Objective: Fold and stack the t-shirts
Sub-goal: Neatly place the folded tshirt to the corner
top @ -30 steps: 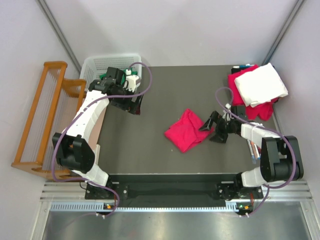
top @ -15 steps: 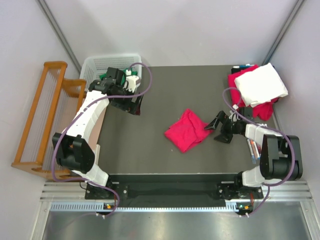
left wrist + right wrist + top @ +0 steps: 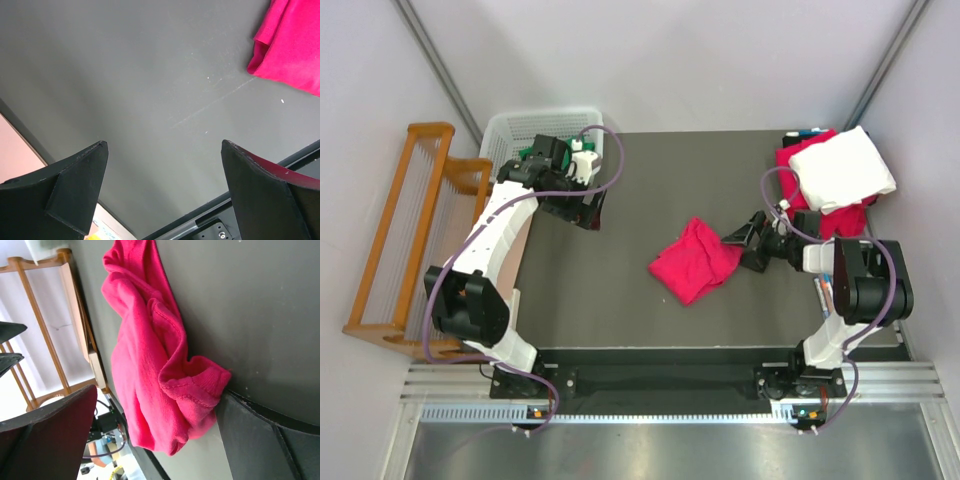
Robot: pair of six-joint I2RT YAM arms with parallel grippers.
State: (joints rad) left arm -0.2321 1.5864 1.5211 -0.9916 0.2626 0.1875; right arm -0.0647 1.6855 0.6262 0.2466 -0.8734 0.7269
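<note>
Crumpled pink t-shirt (image 3: pixel 692 260) lay mid-counter (image 3: pixel 620 300). R gripper (image 3: pixel 742 246) sat low at its right edge, jaws apart, shirt's hem btwn them & touching one finger. L gripper (image 3: pixel 588 212) hung well apart near the basket (image 3: pixel 510 130), jaws also spread. Folded stack (image 3: pixel 840 170) sat at far right corner

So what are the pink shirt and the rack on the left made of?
Pink shirt: soft knit fabric, probably cotton jersey, matte, with a stitched hem. Rack: looks like varnished wood, orange-brown with slight sheen.
</note>
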